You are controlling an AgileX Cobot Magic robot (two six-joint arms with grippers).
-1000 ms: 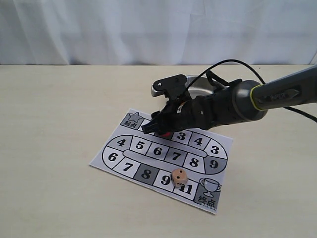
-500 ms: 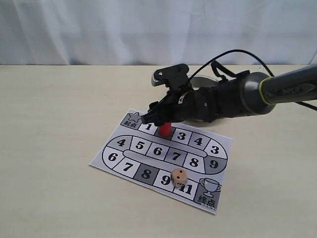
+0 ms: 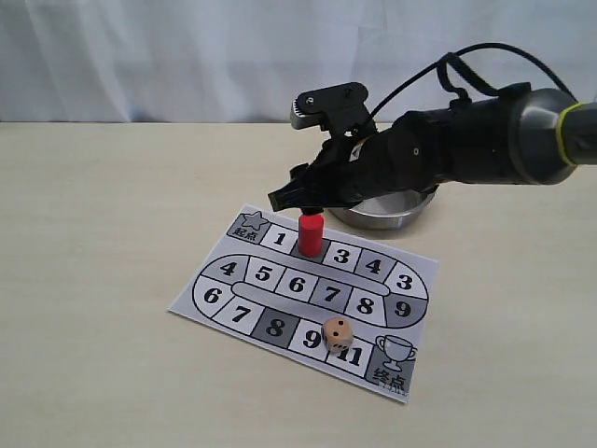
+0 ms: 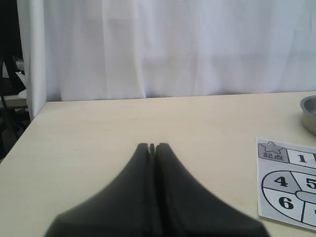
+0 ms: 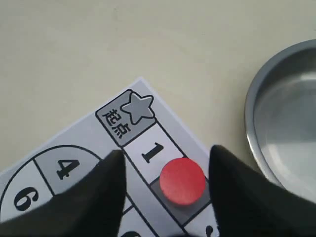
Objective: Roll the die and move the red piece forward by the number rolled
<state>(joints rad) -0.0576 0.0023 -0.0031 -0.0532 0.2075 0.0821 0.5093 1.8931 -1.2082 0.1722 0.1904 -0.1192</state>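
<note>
The red piece (image 3: 311, 234) stands upright on the grey square between 1 and 3 of the paper board (image 3: 207, 280). My right gripper (image 3: 297, 199) hangs just above it, open and touching nothing. In the right wrist view the red piece (image 5: 183, 180) shows from above, between and below the spread fingers of the right gripper (image 5: 167, 154). The tan die (image 3: 337, 334) rests on the board's lower row, between 9 and 11. My left gripper (image 4: 153, 146) is shut and empty over bare table, left of the board (image 4: 291, 197); it does not show in the exterior view.
A shallow metal bowl (image 3: 384, 214) sits behind the board, under the right arm; its rim shows in both the right wrist view (image 5: 256, 118) and the left wrist view (image 4: 309, 112). A white curtain (image 3: 187, 56) hangs behind the table's far edge.
The right gripper has let go of the red piece and risen up and back from the board. The piece now stands alone on the grey square. The die has not moved.
</note>
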